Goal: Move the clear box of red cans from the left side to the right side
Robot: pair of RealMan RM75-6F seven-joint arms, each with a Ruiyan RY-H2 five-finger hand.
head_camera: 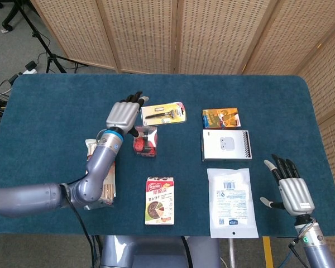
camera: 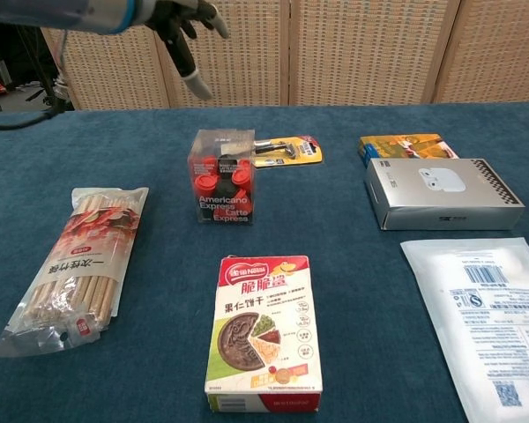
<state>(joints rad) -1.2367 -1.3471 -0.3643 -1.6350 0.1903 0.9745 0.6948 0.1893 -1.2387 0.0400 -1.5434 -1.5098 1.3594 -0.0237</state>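
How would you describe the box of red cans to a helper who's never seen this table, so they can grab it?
On the blue table, look left of centre, just in front of the yellow razor pack. The clear box of red cans stands upright there, alone: the only see-through box, with white "Americano Latte Express" lettering.

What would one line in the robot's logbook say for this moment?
left hand: open, raised above clear box of red cans, not touching | box: on table, left-centre | right hand: open, idle

Bright even indoor light, soft faint shadows, sharp focus except on the blurred moving left arm
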